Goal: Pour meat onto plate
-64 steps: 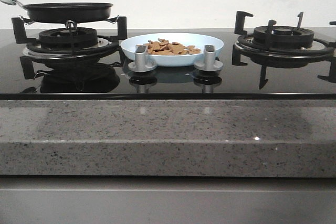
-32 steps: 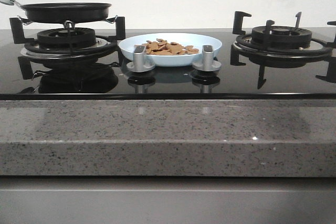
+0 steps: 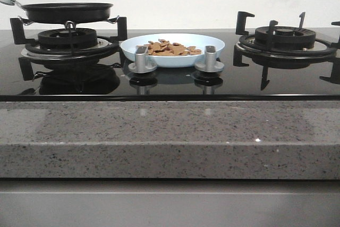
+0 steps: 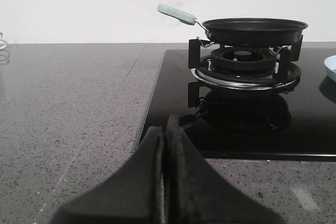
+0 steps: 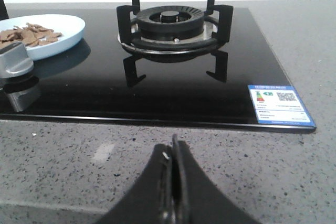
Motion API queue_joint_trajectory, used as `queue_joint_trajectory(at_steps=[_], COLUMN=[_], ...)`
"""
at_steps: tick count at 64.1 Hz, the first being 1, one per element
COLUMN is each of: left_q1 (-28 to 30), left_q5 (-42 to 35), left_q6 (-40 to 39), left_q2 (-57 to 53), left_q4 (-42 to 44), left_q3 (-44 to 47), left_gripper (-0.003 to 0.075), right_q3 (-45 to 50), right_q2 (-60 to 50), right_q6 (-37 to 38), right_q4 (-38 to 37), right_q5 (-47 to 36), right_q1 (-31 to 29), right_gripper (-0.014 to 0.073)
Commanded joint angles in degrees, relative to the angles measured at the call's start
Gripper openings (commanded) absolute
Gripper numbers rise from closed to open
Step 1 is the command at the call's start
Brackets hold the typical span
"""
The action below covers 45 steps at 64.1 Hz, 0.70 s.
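Front view. We note the plate (image 3: 172, 49) at centre frame, sitting on the black glass hob (image 3: 170, 81) between the two burners, just behind two silver knobs (image 3: 142, 60). The meat (image 3: 169, 48) lies heaped in the plate. One black frying pan (image 3: 67, 11) rests level on the left burner (image 3: 66, 40) at upper left; from this angle we cannot see inside it. The right burner (image 3: 287, 38) is bare. Neither arm shows here.

Left wrist view. The left gripper (image 4: 166, 129) is at bottom centre, fingers pressed together with nothing between them, hovering over the grey stone counter (image 4: 68, 103) short of the hob. The pan is at upper right, its pale-green handle (image 4: 177, 14) pointing to the upper left of the frame. A sliver of the plate shows at the right edge.

Right wrist view. The right gripper (image 5: 172, 153) is at bottom centre, likewise closed and empty. The plate with meat is at upper left, one knob beside it, and a label sticker (image 5: 280, 105) at lower right.

Judgement: the pour has not started; doing this step well means keeping both arms low and clear of the pan handle.

Count: one plate, one pan, two burners, two knobs, many meat pieces.
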Motion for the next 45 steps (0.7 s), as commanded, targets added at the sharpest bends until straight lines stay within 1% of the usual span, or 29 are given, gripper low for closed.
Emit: queue_joint_trajectory(at_steps=[1, 45], left_q1=[-0.06, -0.06], left_q5=[-4.60, -4.60], left_q6=[-0.52, -0.52], left_q2=[-0.94, -0.94], left_q4=[-0.50, -0.50], left_q3=[0.30, 0.30], left_gripper=[-0.0020, -0.0020], right_q3=[-0.21, 0.61], right_q2=[-2.32, -2.18], right_q6=[0.00, 0.00], right_q4=[-0.96, -0.45], right_q5=[-5.38, -4.69], right_q1=[-0.03, -0.05], right_gripper=[-0.0068, -0.0068])
